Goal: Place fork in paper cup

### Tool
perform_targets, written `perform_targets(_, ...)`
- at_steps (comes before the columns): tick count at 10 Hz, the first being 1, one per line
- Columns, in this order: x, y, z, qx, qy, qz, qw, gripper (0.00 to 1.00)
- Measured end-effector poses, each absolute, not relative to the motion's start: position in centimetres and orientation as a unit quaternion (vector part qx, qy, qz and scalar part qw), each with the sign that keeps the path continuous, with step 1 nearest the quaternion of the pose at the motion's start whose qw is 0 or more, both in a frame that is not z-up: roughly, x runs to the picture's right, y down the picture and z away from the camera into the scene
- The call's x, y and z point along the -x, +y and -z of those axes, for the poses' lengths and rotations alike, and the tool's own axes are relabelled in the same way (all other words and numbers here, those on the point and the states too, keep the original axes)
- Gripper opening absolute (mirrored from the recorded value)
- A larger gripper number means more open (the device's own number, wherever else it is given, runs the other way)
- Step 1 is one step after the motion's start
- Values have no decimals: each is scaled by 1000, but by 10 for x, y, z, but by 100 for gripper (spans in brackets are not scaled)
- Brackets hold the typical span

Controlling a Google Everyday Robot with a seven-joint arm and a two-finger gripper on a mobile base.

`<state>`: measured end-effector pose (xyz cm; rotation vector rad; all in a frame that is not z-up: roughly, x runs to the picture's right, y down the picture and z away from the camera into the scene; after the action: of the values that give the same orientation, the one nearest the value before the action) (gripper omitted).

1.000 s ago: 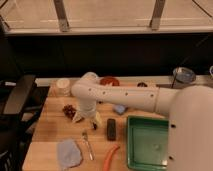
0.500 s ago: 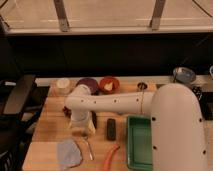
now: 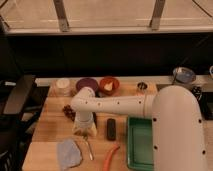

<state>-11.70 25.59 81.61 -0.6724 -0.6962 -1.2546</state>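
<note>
The slim silver fork (image 3: 89, 147) lies on the wooden table (image 3: 50, 125) near the front, between a grey cloth and an orange carrot. The whitish paper cup (image 3: 63, 86) stands upright at the back left, beside the purple bowl (image 3: 87, 83). My gripper (image 3: 83, 129) points down, just above the far end of the fork and well in front of the cup. The white arm (image 3: 120, 105) reaches in from the right and hides part of the table behind it.
An orange bowl (image 3: 108, 85) stands right of the purple one. A black remote (image 3: 111, 129), an orange carrot (image 3: 111, 156), a grey cloth (image 3: 68, 153) and a green tray (image 3: 140, 143) lie around the fork. A dark red clump (image 3: 67, 111) is left of the gripper. A chair (image 3: 17, 95) stands at the left.
The gripper has come down almost straight to just above the fork. The fork and the cup have not moved.
</note>
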Motion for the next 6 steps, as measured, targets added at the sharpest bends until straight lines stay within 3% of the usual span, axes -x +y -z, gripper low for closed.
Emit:
perform_targets(5,114,254,-813,305,-313,566,699,5)
perform_targets(6,113,253,-813,306,-313,565,699,1)
